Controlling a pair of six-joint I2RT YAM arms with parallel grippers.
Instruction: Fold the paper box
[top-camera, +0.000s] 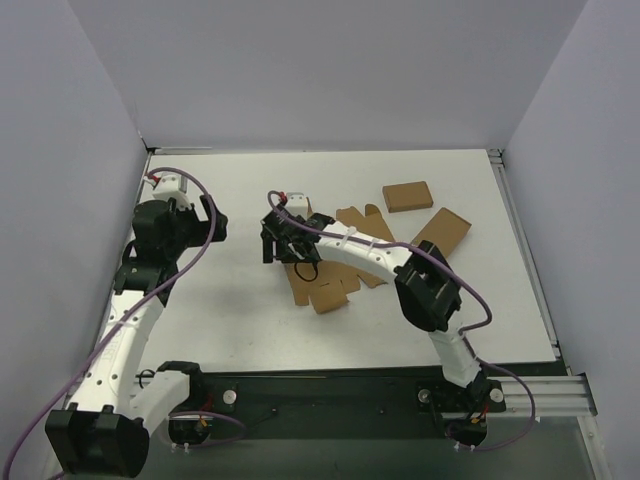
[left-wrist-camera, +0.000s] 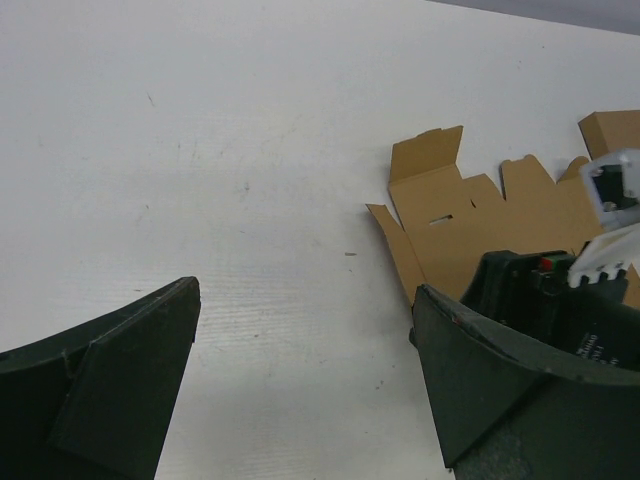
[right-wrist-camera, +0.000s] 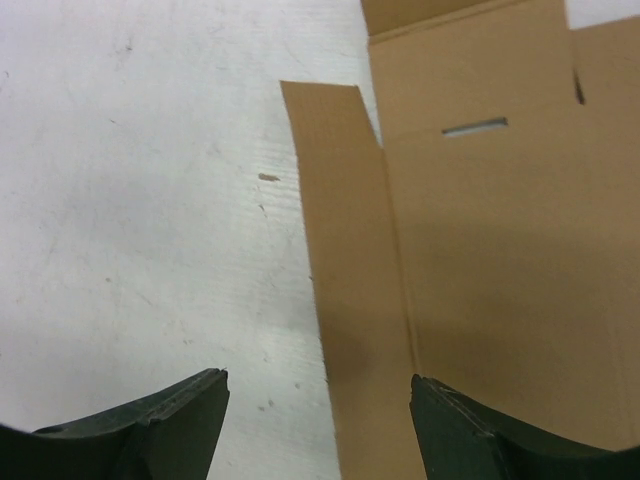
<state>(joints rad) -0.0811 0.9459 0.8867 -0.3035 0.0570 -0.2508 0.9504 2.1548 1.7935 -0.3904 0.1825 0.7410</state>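
Observation:
The paper box (top-camera: 327, 288) lies flat on the white table as a brown die-cut sheet with flaps and a slot. In the right wrist view the paper box (right-wrist-camera: 480, 230) fills the right half, and its narrow side flap (right-wrist-camera: 345, 250) runs down between my jaws. My right gripper (right-wrist-camera: 320, 378) hangs open over that flap's left edge, holding nothing. From above, the right gripper (top-camera: 278, 250) is at the sheet's left end. My left gripper (left-wrist-camera: 305, 290) is wide open over bare table, left of the paper box (left-wrist-camera: 470, 215). In the top view the left gripper (top-camera: 208, 225) is apart from the sheet.
Two smaller brown boxes sit at the back right, one (top-camera: 407, 195) near the far edge and one (top-camera: 443, 232) beside the sheet. The right arm's forearm (top-camera: 430, 285) reaches over the sheet's right part. Grey walls close off the table (top-camera: 230, 320) on three sides.

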